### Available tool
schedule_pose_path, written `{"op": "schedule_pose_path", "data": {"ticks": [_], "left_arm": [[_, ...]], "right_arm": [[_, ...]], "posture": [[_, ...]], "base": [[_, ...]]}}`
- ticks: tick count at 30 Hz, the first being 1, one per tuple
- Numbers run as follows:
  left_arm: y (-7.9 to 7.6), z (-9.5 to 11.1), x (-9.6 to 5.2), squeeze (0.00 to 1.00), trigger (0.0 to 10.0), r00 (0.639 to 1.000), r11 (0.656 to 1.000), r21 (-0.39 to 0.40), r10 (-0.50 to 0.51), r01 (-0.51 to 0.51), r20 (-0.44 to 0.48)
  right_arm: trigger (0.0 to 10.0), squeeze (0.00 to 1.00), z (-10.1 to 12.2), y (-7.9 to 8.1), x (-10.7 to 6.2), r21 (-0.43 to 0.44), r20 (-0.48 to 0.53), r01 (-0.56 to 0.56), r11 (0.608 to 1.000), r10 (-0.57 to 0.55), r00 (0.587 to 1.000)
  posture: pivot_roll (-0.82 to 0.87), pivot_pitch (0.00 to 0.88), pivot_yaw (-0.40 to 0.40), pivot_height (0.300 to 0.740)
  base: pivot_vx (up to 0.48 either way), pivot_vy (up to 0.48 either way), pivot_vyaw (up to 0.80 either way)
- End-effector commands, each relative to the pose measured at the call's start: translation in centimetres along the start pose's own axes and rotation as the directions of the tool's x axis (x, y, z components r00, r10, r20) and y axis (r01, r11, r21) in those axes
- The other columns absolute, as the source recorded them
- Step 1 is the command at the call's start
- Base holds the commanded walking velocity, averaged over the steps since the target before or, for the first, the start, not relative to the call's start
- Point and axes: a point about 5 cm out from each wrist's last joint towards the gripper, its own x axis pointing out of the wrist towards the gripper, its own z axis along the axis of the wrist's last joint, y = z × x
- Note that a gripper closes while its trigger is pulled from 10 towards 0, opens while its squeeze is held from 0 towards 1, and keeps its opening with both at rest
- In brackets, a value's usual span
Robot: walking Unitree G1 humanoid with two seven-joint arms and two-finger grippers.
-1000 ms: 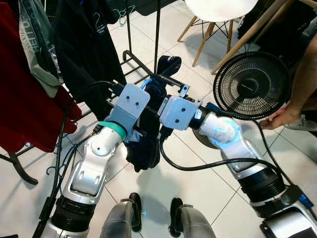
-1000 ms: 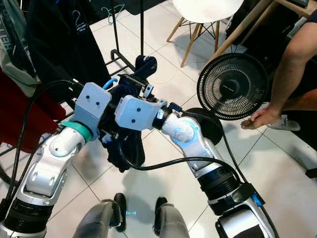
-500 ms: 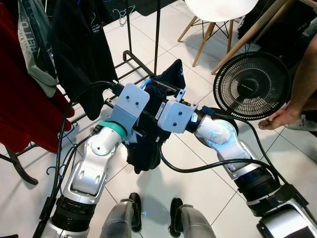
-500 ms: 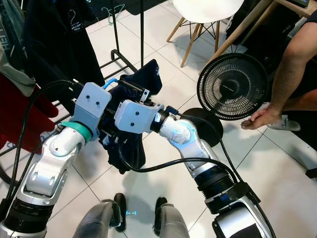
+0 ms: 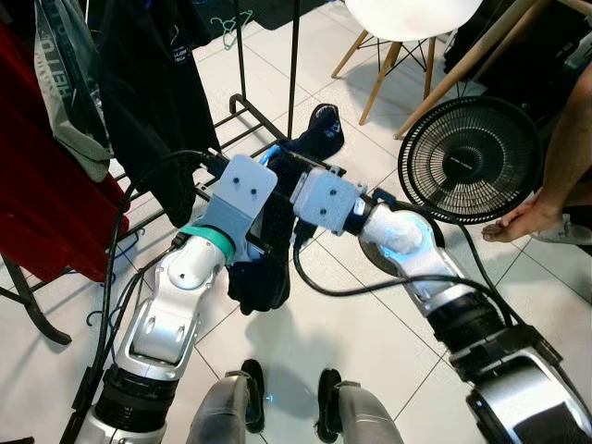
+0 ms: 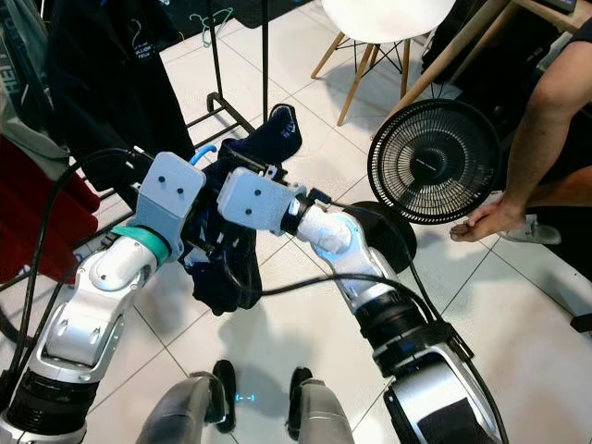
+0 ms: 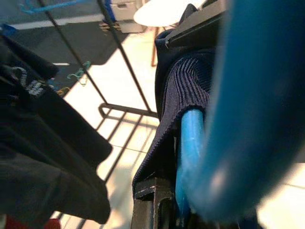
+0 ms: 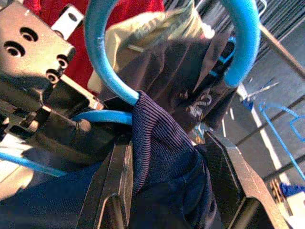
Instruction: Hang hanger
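A dark navy garment [image 5: 262, 277] hangs bunched on a blue hanger [image 6: 205, 153] held up between my two arms. In the left wrist view my left gripper [image 7: 174, 212] is shut on the hanger's blue bar [image 7: 190, 143], with the hook blurred close to the lens. My right gripper [image 8: 167, 145] meets it from the right and is shut on the garment's ribbed collar [image 8: 159, 152], just under the blue hook [image 8: 107, 62]. The clothes rack's black upright [image 5: 294, 65] stands right behind the hanger.
A black shirt [image 5: 153, 92], a grey-green top [image 5: 69, 83] and a red garment [image 5: 46, 213] hang on the rack at left. A black floor fan [image 5: 472, 157] stands to the right, with a person's foot [image 5: 518, 222] beside it. A white chair [image 5: 407, 18] is behind.
My right arm has pulled in closer and leftward, and the garment's top end has shifted above the hanger. The bundle now hangs slightly further left. The left arm has barely moved.
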Motion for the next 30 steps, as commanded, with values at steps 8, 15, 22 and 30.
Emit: {"op": "schedule_pose_path", "data": {"ticks": [8, 15, 22, 30], "left_arm": [[-0.7, 1.3, -1.2, 0.0, 10.0, 0.996, 0.998, -0.013, -0.06, 0.061, 0.073], [-1.3, 1.7, -1.8, 0.0, 10.0, 0.995, 0.997, -0.018, -0.069, 0.07, 0.077], [-1.4, 1.9, -1.9, 0.0, 10.0, 0.994, 0.996, -0.031, -0.076, 0.079, 0.079], [-1.2, 2.0, -1.8, 0.0, 10.0, 0.994, 0.997, -0.037, -0.071, 0.074, 0.08]], "right_arm": [[10.0, 0.0, 0.0, 1.1, 1.2, 0.015, 0.028, -0.053, 0.998, 0.052, 0.998], [0.0, 0.0, 0.0, 1.8, 1.9, 0.069, 0.064, -0.094, 0.993, 0.089, 0.994], [0.0, 0.0, -0.1, 2.2, 1.8, 0.147, 0.081, -0.112, 0.983, 0.101, 0.992], [0.0, 0.0, -0.2, 1.6, 1.5, 0.198, 0.088, -0.046, 0.979, 0.029, 0.996]], "posture": [[0.06, 0.189, 0.017, 0.74], [0.06, 0.192, 0.009, 0.74], [0.06, 0.195, 0.008, 0.74], [0.06, 0.195, 0.008, 0.74]], "base": [[0.0, 0.0, 0.0], [0.0, 0.0, 0.0], [0.0, 0.0, 0.0], [0.0, 0.0, 0.0]]}}
